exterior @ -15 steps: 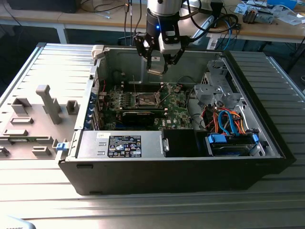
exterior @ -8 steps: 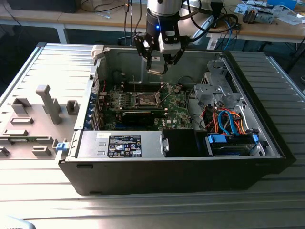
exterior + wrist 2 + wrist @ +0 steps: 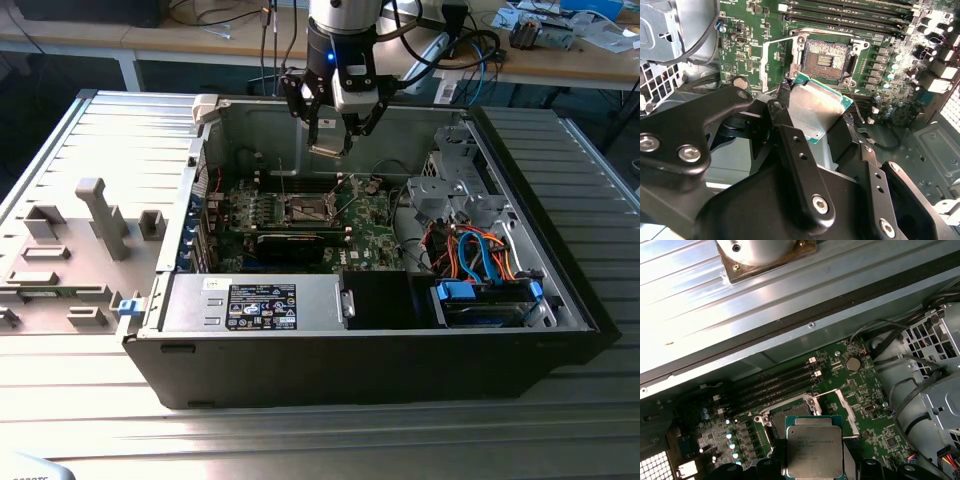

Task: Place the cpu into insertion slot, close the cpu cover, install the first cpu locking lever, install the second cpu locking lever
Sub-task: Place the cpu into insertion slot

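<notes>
The tool (image 3: 333, 140) hangs above the open computer case (image 3: 300, 370), closed on the cpu (image 3: 328, 150) and gripping it by two opposite edges. In the second wrist view its black fingers (image 3: 786, 117) press against the chip's sides, and the cpu (image 3: 816, 107) is tilted, silvery top showing with a green-edged rim.

The cpu is in the air, well above the insertion slot (image 3: 305, 208) and not touching it. In the second wrist view the insertion slot (image 3: 826, 57) lies bare – a dark square recess with a metal rim and pale posts at its corners. In the first wrist view the cpu (image 3: 814, 446) overlaps one edge of the slot (image 3: 789, 411).

The cpu cover (image 3: 846, 410), a thin silver frame, stands swung open just beside the slot. The slot sits near the middle of the green board (image 3: 375, 235). Long black memory slots (image 3: 775, 382) run beside the slot, and a drive cage with orange and blue cables (image 3: 470, 250) lies farther from it, toward the exterior view's right. The case rests on a ribbed metal tabletop (image 3: 560, 420).
</notes>
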`<action>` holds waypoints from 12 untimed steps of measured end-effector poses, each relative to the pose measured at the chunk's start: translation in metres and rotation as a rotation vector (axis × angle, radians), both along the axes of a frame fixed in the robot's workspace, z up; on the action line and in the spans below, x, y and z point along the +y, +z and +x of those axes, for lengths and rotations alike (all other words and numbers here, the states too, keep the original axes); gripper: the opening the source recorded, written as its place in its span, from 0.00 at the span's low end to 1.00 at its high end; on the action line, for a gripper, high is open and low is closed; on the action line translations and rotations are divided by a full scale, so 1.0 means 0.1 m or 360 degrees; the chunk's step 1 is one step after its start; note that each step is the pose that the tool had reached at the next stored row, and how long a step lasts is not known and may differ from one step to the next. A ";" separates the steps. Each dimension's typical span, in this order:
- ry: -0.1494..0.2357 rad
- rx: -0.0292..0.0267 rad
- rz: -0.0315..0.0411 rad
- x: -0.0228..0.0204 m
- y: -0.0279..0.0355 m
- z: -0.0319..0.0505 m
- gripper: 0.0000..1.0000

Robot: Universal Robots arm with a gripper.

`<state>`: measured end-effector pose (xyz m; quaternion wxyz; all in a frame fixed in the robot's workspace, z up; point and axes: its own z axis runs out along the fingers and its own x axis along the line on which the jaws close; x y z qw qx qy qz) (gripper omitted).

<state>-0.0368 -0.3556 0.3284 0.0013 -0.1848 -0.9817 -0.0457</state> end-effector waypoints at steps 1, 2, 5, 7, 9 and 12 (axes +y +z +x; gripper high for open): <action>-0.0003 0.00000 0.0000 0.000 0.000 0.000 0.54; -0.0004 0.00000 0.0000 0.000 0.000 0.000 0.54; -0.0009 0.00000 0.0000 0.000 0.000 0.000 0.54; -0.0012 0.00000 0.0000 0.000 0.000 0.000 0.54; -0.0018 -0.00001 0.0000 0.000 0.000 0.000 0.54; -0.0022 -0.00001 0.0000 0.000 0.000 0.000 0.54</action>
